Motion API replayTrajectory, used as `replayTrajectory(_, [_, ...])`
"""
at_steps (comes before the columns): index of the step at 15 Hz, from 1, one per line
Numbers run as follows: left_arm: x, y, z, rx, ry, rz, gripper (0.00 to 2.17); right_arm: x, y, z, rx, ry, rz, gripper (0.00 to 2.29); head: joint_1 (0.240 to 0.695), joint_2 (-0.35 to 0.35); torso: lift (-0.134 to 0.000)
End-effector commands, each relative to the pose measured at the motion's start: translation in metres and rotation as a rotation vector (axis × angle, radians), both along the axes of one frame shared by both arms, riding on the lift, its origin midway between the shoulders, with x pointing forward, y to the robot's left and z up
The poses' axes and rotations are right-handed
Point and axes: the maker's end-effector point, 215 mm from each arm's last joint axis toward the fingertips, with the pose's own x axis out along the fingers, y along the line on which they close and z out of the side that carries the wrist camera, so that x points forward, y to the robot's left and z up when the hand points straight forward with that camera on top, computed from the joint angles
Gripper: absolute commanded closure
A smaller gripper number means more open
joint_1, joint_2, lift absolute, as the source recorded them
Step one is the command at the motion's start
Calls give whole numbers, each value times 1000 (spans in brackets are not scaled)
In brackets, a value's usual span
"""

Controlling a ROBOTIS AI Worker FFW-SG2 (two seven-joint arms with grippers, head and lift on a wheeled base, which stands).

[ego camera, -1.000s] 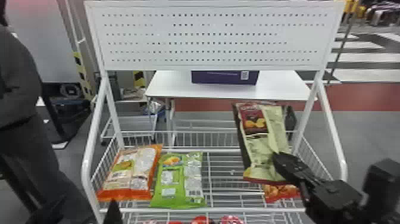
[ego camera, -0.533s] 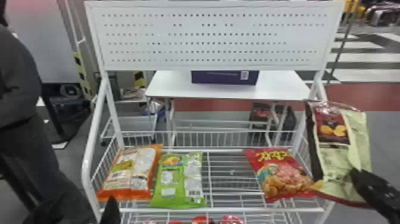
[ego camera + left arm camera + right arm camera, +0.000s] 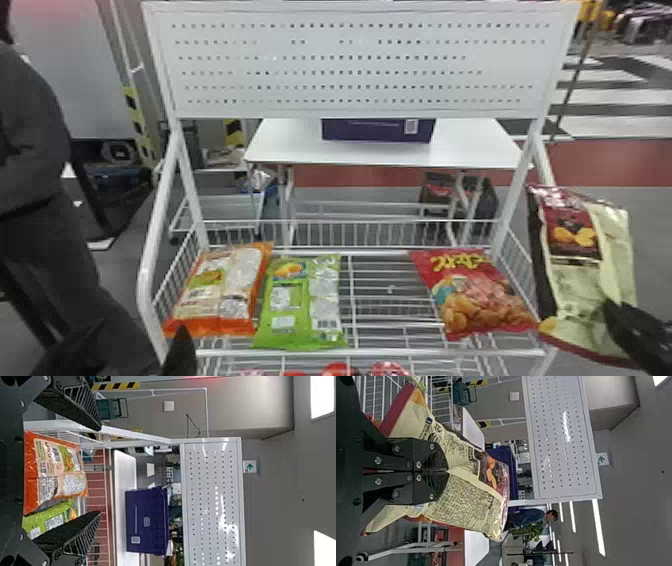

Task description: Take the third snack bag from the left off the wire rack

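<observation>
The pale cream-green crinkled plastic snack bag (image 3: 582, 270) carries a dark red-and-black panel with yellow chips pictured near its top. It stands roughly upright in the air, top end up, leaning slightly, and creased down its length. It is off the white tubular-framed wire rack (image 3: 400, 353), just outside the rack's right side near the right corner post, with nothing of the shelf under it. The black two-fingered right gripper (image 3: 631, 327) has its fingers clamped flat on the snack bag's lower end (image 3: 466, 494), pinching the plastic there.
</observation>
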Motion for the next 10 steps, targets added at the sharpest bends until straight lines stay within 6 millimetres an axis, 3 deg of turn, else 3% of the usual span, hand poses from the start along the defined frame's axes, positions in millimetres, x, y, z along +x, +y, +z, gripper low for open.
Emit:
replayTrajectory(1, [1, 1, 1, 0, -3, 2, 147, 0, 2, 0, 2, 0, 3, 2243, 499, 0, 0])
replayTrajectory(10, [1, 3, 3, -3, -6, 5, 147, 0, 3, 2, 5, -4, 5, 2243, 499, 0, 0])
